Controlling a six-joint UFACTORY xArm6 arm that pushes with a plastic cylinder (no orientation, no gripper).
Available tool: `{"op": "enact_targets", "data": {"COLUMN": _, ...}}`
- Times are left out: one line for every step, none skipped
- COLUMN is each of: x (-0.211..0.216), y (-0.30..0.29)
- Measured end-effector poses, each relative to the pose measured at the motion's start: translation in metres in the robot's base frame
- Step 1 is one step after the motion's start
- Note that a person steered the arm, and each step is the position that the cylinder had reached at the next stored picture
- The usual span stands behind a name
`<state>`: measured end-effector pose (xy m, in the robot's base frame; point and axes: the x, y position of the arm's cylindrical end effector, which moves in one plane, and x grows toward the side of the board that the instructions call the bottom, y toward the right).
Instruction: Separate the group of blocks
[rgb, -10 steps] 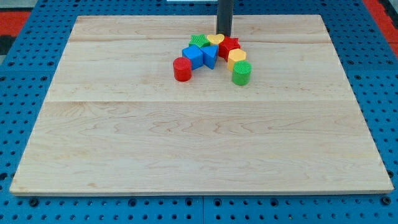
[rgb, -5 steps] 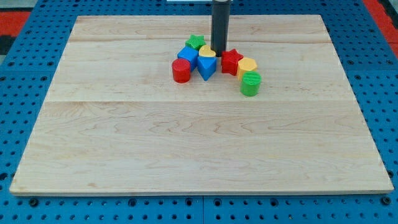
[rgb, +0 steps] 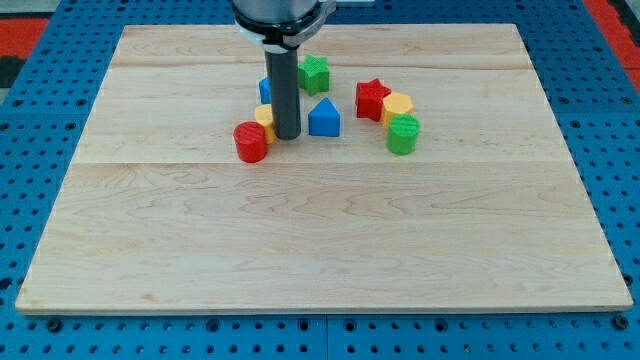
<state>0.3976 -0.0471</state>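
My tip (rgb: 287, 135) is on the board between a yellow block (rgb: 264, 117) on its left and a blue house-shaped block (rgb: 323, 118) on its right. The yellow block touches the rod. A red cylinder (rgb: 250, 142) lies just left and below the tip. A second blue block (rgb: 265, 90) shows partly behind the rod. A green star block (rgb: 315, 73) sits above the tip to the right. Further right, a red star block (rgb: 372, 99), a yellow block (rgb: 397, 106) and a green cylinder (rgb: 403, 134) stay close together.
The wooden board (rgb: 320, 240) lies on a blue perforated table (rgb: 30, 150). The arm's body (rgb: 280, 15) hangs over the board's top edge.
My tip has moved down and left through the cluster. The red cylinder and one yellow block slid left and down, the blue house block now sits to the tip's right, and the red star, yellow and green group stayed.
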Motion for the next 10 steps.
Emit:
{"op": "enact_targets", "data": {"x": -0.009, "y": -0.003}}
{"op": "enact_targets", "data": {"x": -0.038, "y": -0.004}}
{"op": "enact_targets", "data": {"x": -0.053, "y": -0.007}}
{"op": "enact_targets", "data": {"x": -0.068, "y": -0.016}}
{"op": "enact_targets", "data": {"x": -0.072, "y": -0.029}}
{"op": "enact_targets", "data": {"x": -0.062, "y": -0.030}}
{"op": "enact_targets", "data": {"x": -0.046, "y": -0.030}}
{"op": "enact_targets", "data": {"x": -0.029, "y": -0.030}}
{"op": "enact_targets", "data": {"x": -0.011, "y": -0.030}}
{"op": "enact_targets", "data": {"x": 0.009, "y": -0.030}}
